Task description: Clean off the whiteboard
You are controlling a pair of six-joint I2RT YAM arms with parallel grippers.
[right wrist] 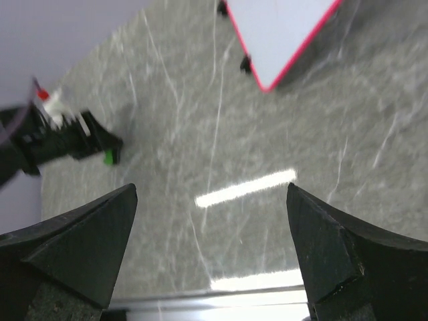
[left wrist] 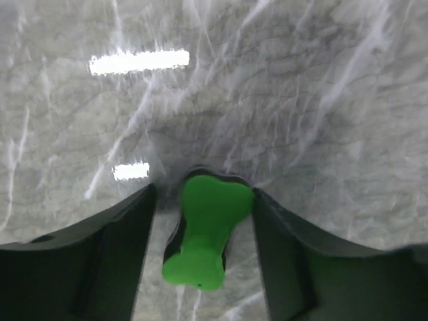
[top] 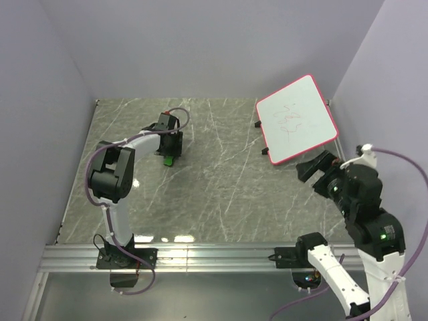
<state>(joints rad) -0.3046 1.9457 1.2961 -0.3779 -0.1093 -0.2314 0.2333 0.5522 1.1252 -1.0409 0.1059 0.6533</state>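
The whiteboard point(top: 297, 120), white with a red-pink rim and faint red scribbles, stands tilted at the far right of the table; its corner shows in the right wrist view point(right wrist: 281, 33). A small green bone-shaped block point(left wrist: 204, 231) on a black base lies on the table between the jaws of my left gripper point(left wrist: 204, 194). The jaws are open: the right finger touches the block and the left one stands off it. From above, the left gripper point(top: 170, 144) is over the block point(top: 169, 160). My right gripper point(top: 317, 167) is open and empty, raised near the whiteboard's near edge.
The grey marble table point(top: 221, 194) is walled by lilac panels at the back and both sides. A metal rail point(top: 200, 254) runs along the near edge by the arm bases. Small black feet point(top: 259, 124) hold the whiteboard.
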